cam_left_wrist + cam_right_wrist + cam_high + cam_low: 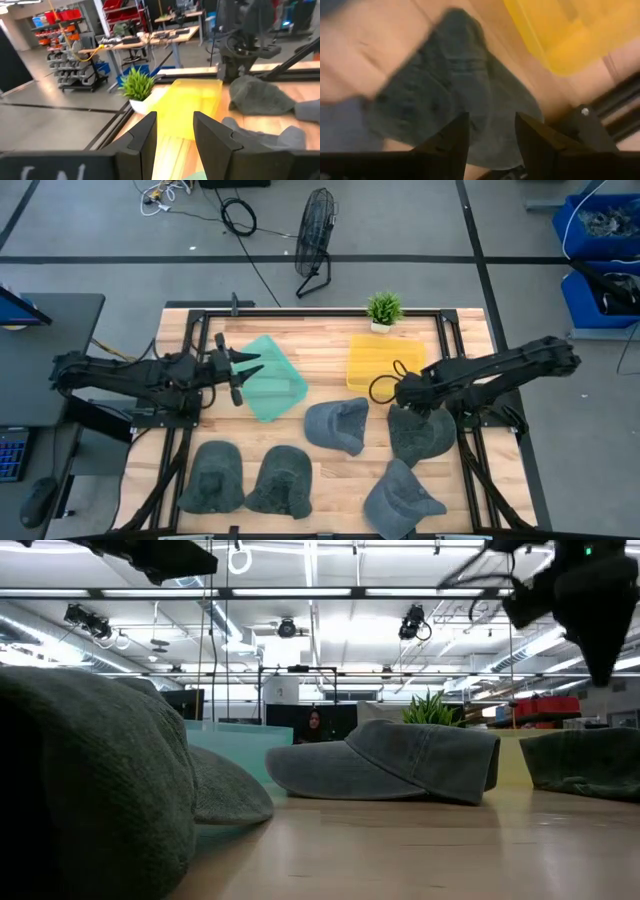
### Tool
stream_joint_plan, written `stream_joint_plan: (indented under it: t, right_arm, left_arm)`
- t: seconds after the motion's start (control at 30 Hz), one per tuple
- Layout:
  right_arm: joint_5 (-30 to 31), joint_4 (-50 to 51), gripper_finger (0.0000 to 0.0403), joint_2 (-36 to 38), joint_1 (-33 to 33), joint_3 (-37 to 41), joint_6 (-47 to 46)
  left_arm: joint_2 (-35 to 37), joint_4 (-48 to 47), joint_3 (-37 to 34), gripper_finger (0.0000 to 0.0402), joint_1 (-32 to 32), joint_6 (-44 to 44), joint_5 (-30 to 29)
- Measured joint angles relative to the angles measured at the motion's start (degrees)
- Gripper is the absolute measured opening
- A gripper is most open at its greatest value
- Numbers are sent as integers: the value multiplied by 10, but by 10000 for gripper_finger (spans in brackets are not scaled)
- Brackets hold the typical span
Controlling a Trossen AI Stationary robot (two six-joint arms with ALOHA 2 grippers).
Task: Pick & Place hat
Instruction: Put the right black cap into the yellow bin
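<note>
Right gripper (407, 394) sits directly above a grey hat (421, 434) on the right side of the table (330, 345), just below the yellow tray (384, 360). Right wrist view: fingers (451, 140) spread apart with a clear gap, hat (455, 95) fills the space below them, nothing gripped. Can't tell whether the tips touch the fabric.

Left gripper (240, 372) hangs over the teal tray (271, 377) on the left side, fingers (145, 136) parted, empty. Left wrist view looks across to the yellow tray (187, 102), small potted plant (136, 86) and the right arm over its hat (260, 95).

4 more grey hats on the table: 1 at centre (337, 425) beside the teal tray, 2 along the front edge left (212, 476) and (280, 481), 1 front right (399, 498). Both trays hold no hats.

Low view: centre hat (390, 762) lies brim pointing left on the wood, plant (432, 708) behind it.
</note>
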State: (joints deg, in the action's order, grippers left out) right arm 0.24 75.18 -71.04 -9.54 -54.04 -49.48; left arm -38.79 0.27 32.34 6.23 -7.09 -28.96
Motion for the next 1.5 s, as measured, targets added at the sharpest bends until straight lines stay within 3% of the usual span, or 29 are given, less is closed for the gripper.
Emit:
stream_joint_plan:
  t: [0.17,0.33,0.5,0.63,0.87,1.0,1.1,1.2,1.3,1.5]
  right_arm:
    - [-58,-64,162,-20,0,49,-10]
    - [-65,-139,162,-26,1,104,-8]
    - [44,-169,162,-28,3,165,18]
    - [42,-189,149,-28,5,191,-1]
    - [-53,-200,19,-28,5,174,6]
    - [-137,-186,24,-29,5,118,4]
    - [-139,-157,15,-29,1,57,10]
    - [-95,-123,8,-29,-2,-12,33]
    - [-12,-89,12,-29,-4,-78,65]
    - [248,-47,11,-28,14,-146,112]
  left_arm:
    - [-7,-1,0,130,0,0,-9]
    - [-6,0,0,130,0,0,-9]
    - [-6,1,0,130,0,0,-9]
    - [-6,7,0,130,0,0,-9]
    - [-6,27,0,130,0,-2,-9]
    - [-6,28,0,130,0,-2,-9]
    - [-6,28,0,130,0,-2,-9]
    - [-6,28,0,130,0,-2,-9]
    - [-6,28,0,130,0,-2,-9]
    - [-6,29,0,130,0,-2,-9]
